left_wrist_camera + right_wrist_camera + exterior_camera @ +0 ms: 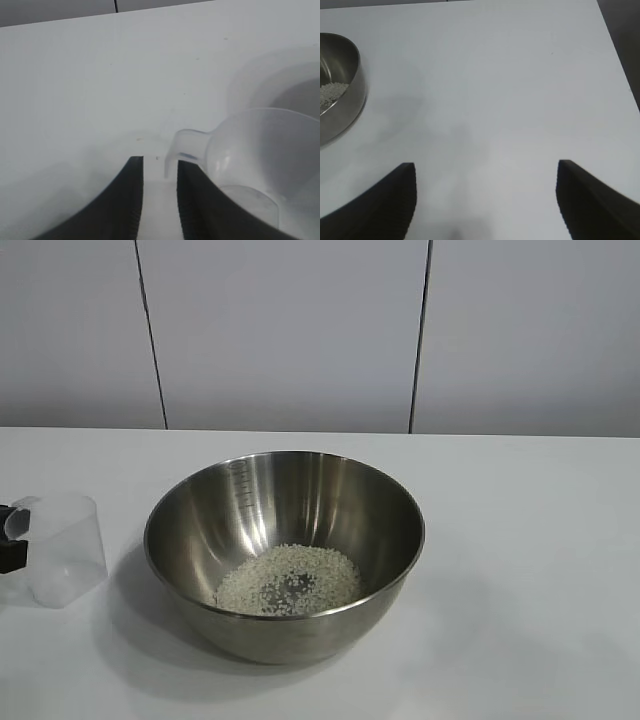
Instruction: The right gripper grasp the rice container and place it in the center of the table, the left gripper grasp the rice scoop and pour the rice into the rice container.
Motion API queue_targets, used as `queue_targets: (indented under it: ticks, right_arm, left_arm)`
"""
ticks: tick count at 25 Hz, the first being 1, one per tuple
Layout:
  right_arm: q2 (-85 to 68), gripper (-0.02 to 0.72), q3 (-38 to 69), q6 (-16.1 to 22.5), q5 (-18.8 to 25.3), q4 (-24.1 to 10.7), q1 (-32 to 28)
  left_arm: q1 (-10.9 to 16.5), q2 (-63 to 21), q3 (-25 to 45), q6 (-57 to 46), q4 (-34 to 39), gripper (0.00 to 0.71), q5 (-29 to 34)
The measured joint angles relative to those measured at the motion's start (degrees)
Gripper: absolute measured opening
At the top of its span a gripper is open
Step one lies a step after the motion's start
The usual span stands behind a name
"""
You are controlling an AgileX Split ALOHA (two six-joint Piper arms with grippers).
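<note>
A large round stainless-steel mixing bowl (285, 550), with engraved measuring marks on its inner wall, is found standing upright near the middle of the wide, flat white surface (530, 570). A pale heap of small white uncooked rice grains (288, 581) is seen lying in the bottom of the bowl.

A small clear, slightly frosted plastic measuring cup (62, 548) is noted upright on the surface at the exterior view's left edge, near the bowl but apart from it. No rice can be made out inside it.

The black left hand (160, 172) is located at the cup's tab handle. In the left wrist view the two wedge-shaped fingers (131, 200) are observed slightly parted, with the handle at the gap beside one fingertip; whether the handle is gripped or released cannot be told.

The black right hand (485, 180) is recorded over bare surface, well apart from the bowl, which appears only at the edge of the right wrist view. Its fingers are spread wide and nothing is held.
</note>
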Motion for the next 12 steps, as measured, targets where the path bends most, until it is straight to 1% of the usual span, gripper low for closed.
queue_targets:
  ticks: [4,12]
  right_arm:
    - [0.0,0.536,0.0,0.0,0.0,0.0,0.0]
    - [0.0,0.536,0.0,0.0,0.0,0.0,0.0]
  left_arm:
    - [0.0,0.0,0.1,0.0,0.0,0.256,-0.1]
    - [0.0,0.0,3.6,0.0,-1.8,0.264,-0.2]
